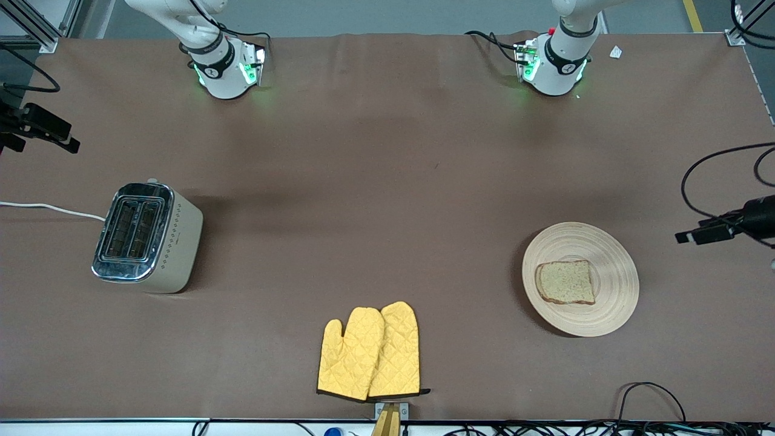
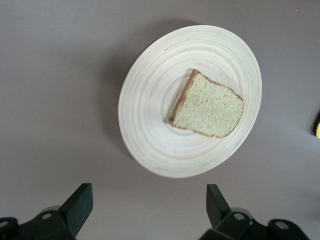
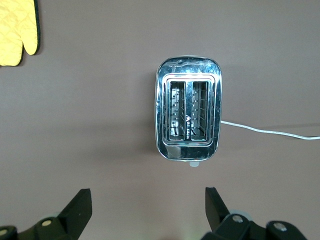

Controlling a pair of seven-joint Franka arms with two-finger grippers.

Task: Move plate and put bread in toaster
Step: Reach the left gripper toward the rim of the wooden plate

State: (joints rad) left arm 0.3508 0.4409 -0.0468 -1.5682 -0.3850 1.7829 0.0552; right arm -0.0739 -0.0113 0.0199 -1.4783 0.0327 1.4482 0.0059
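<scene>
Bread (image 1: 567,282) lies flat on the plate (image 1: 617,303), toward the left arm's end of the table, well apart from the toaster (image 1: 148,236). We judge it light, soft and crumbly; we would pinch its crust edges. Its crusted top edge points toward the toaster. Both grippers, left gripper (image 2: 150,210) and right gripper (image 3: 148,210), hang wide and empty.

Yellow oven mitts (image 1: 369,353) on table (image 1: 387,169)

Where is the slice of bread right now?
The bread lies on the plate, toward the left arm's end of the table, well apart from the yellow oven mitts.
</scene>
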